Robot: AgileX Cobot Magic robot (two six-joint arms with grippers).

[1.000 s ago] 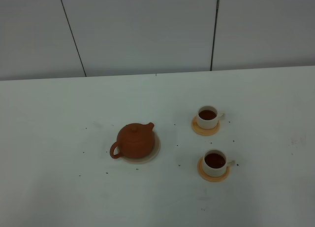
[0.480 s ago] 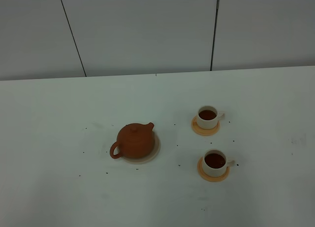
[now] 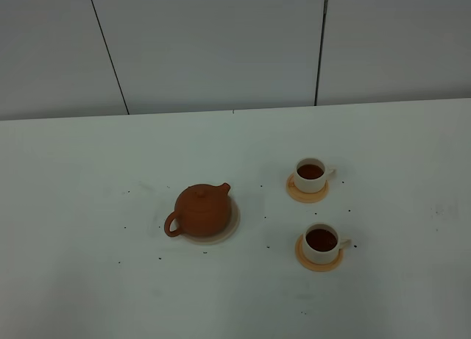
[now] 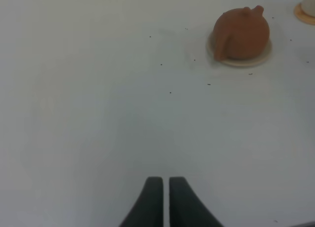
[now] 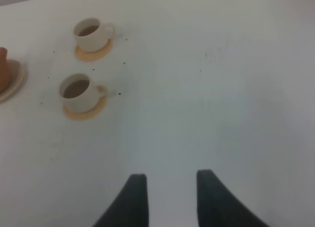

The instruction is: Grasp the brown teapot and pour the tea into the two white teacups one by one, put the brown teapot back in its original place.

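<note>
The brown teapot (image 3: 200, 210) sits upright on its beige trivet (image 3: 229, 229), the original place, left of the table's middle. Nothing touches it. The two white teacups (image 3: 310, 173) (image 3: 321, 241) stand on tan coasters to its right, and each holds dark tea (image 3: 321, 240). Neither gripper shows in the exterior high view. In the left wrist view my left gripper (image 4: 165, 180) is shut and empty, with only a thin slit between its fingers, far back from the teapot (image 4: 242, 34). My right gripper (image 5: 171, 177) is open and empty, well away from the cups (image 5: 91, 34) (image 5: 77, 89).
Small dark specks dot the white table (image 3: 88, 192) around the teapot and cups. A grey panelled wall (image 3: 221, 45) runs along the table's far edge. A coaster's rim (image 4: 304, 13) shows at the corner of the left wrist view.
</note>
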